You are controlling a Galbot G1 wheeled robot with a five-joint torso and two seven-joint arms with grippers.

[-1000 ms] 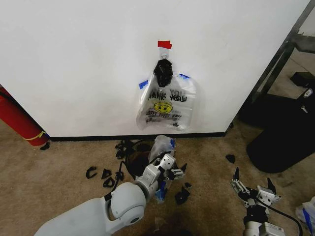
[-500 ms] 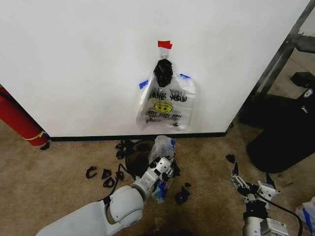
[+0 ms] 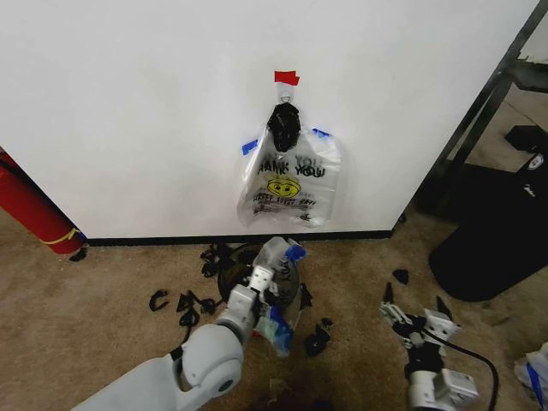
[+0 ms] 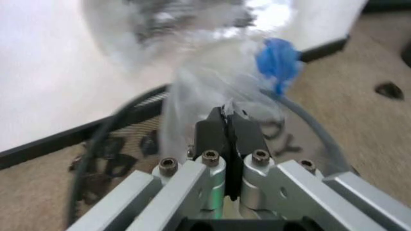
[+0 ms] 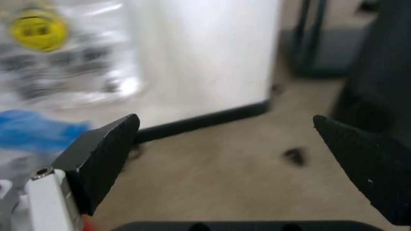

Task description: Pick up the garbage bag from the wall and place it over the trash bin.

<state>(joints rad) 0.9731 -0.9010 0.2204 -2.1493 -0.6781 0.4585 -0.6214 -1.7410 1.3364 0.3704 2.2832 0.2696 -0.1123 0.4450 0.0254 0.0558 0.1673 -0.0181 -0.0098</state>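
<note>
L gripper (image 3: 262,281) shifted left, jaws clamping garbage bag (image 3: 278,295) over trash bin (image 3: 233,278); R gripper (image 3: 415,317) jaws spread

right claw (image 5: 224,154) wide open, black fingertips (image 5: 106,154) apart at both edges. white wall (image 5: 199,53) w/ black skirting strip (image 5: 205,121) ahead. bunch of bags (image 5: 57,53) w/ yellow smiley hangs on it. blue trim (image 5: 35,127) nearer. tan carpet (image 5: 218,183), small dark scrap (image 5: 294,156).

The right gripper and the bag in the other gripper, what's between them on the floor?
Head view: carpet with small black bits between right gripper and bag.
</note>
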